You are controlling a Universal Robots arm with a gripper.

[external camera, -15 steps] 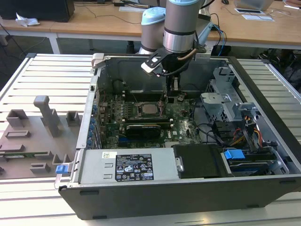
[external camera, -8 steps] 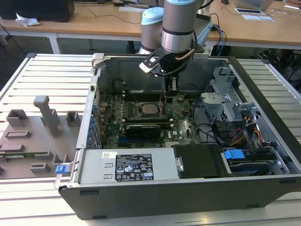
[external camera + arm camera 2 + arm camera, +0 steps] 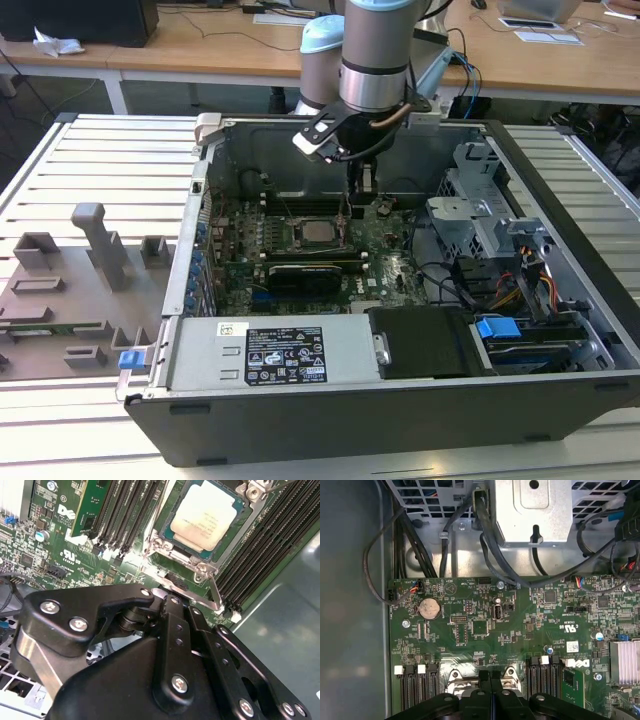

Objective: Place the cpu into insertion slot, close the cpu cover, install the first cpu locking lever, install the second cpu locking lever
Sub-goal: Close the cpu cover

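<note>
1. The cpu (image 3: 318, 232) lies flat in its insertion slot on the motherboard (image 3: 480, 610), inside the open computer case (image 3: 350, 420). I judge this first step as done.
2. In the exterior view the gripper (image 3: 364, 190) hangs low over the board, and the cpu is near it, at about 8 o'clock from it.
3. The cpu cover (image 3: 227, 532) is still open, with the chip's dull metal top and green edges uncovered.
4. In the first wrist view the two fingers (image 3: 485, 682) are pressed together, with just a thin dark seam between them.
5. In the second wrist view the fingertips are at a thin silvery locking lever (image 3: 216, 592) beside the socket, touching it or just beside it. I cannot tell if they pinch the rod or only push on it, nor which of the two levers it is.
6. On handling, this is my judgement only:
   - The cpu is light, stiff and thin, but fragile on the contact side. It should be taken by its edges and never pressed at an angle.
   - The cover is thin sheet metal and turns easily on its hinge.
   - The lever is a springy, smooth steel rod that can slip. The best hold is near its free bent end.
</note>
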